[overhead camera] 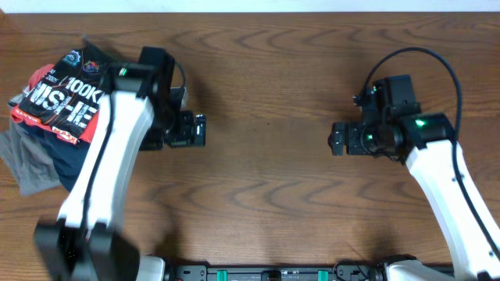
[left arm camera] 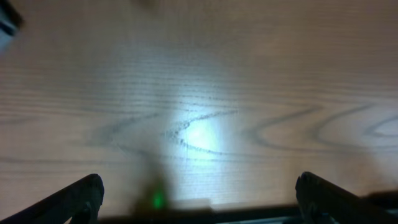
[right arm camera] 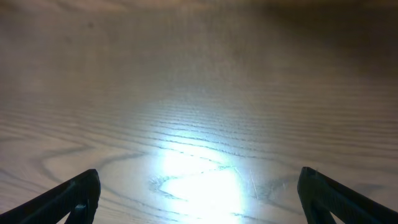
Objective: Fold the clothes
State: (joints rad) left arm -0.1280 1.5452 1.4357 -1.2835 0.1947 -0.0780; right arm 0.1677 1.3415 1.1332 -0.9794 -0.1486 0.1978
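The black jersey [overhead camera: 69, 100] with big white lettering and small logos lies folded on top of a pile at the table's far left, partly hidden by my left arm. My left gripper [overhead camera: 200, 129] is open and empty, just right of the pile, facing the table's middle. My right gripper [overhead camera: 336, 140] is open and empty at the right, facing left. In the left wrist view the open fingers [left arm camera: 199, 198] frame bare wood. In the right wrist view the open fingers [right arm camera: 199, 196] frame bare wood too.
Under the jersey sit a red garment edge [overhead camera: 23, 115], a navy garment [overhead camera: 70, 160] and a grey garment [overhead camera: 31, 168]. The wooden table [overhead camera: 266, 78] fills the view. A black cable [overhead camera: 422, 58] loops above the right arm.
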